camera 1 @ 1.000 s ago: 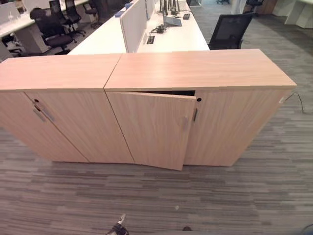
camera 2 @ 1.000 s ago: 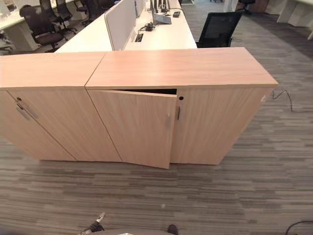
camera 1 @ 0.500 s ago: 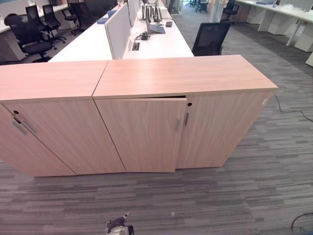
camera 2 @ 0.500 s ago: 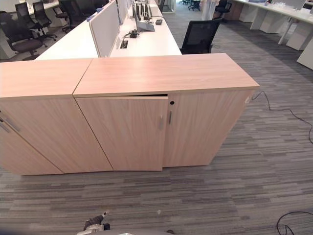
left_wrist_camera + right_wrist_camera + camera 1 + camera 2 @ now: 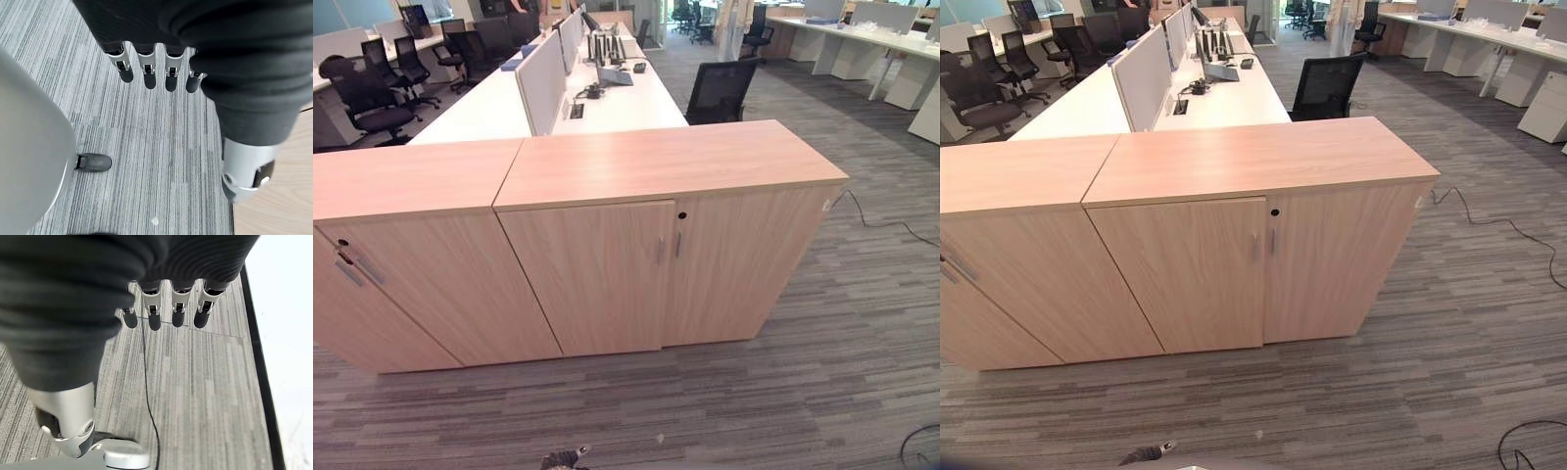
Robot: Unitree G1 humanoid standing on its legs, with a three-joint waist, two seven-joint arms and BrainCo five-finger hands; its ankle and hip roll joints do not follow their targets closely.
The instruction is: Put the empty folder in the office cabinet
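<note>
The light wood office cabinet (image 5: 671, 157) stands in front of me on the striped carpet. Its right door is shut, with the left door (image 5: 587, 274) slightly proud and two slim handles (image 5: 660, 250) meeting at the middle. My left hand (image 5: 146, 58) hangs over the carpet with straight fingers and holds nothing. My right hand (image 5: 178, 308) also hangs over the carpet, fingers straight and bare.
A second matching cabinet (image 5: 411, 176) adjoins on the left, its doors shut. Behind them run white desks (image 5: 607, 93) with a divider, and black office chairs (image 5: 720, 90) stand around. A thin cable (image 5: 881, 220) trails on the carpet at the right.
The right cabinet's left door, ajar a second ago, has swung nearly shut and still stands slightly proud. The camera has moved, so the whole scene has shifted.
</note>
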